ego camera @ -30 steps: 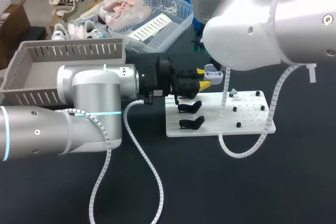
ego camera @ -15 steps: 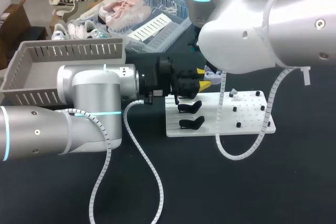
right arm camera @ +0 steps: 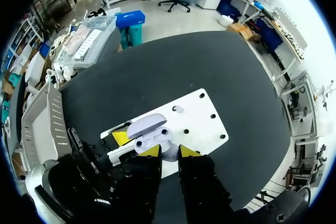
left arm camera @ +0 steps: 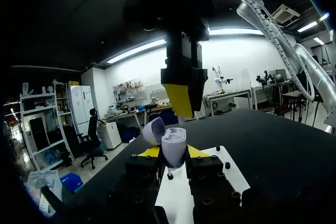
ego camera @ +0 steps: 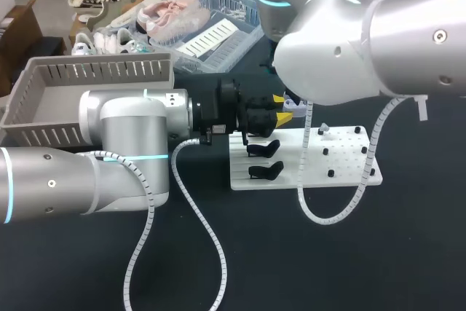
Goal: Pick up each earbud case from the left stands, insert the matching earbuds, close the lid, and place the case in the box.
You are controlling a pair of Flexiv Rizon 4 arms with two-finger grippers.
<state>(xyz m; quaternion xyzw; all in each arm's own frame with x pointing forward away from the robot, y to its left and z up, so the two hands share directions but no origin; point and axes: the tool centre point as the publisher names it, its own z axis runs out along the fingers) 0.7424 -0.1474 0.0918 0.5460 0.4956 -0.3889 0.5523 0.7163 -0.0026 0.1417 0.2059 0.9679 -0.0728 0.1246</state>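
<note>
- Left wrist view: the left gripper is clamped on the lilac earbud case from both sides. The lid is swung open and the case's mouth faces up, presumably to steady it for loading.
- Directly above the case hangs the right gripper; whether it is parted or holding an earbud I cannot tell.
- Both meet over the white pegboard, mid-table toward the right edge. Two black stands on its left end carry no case.
- The grey box sits at the far left corner of the dark table.
</note>
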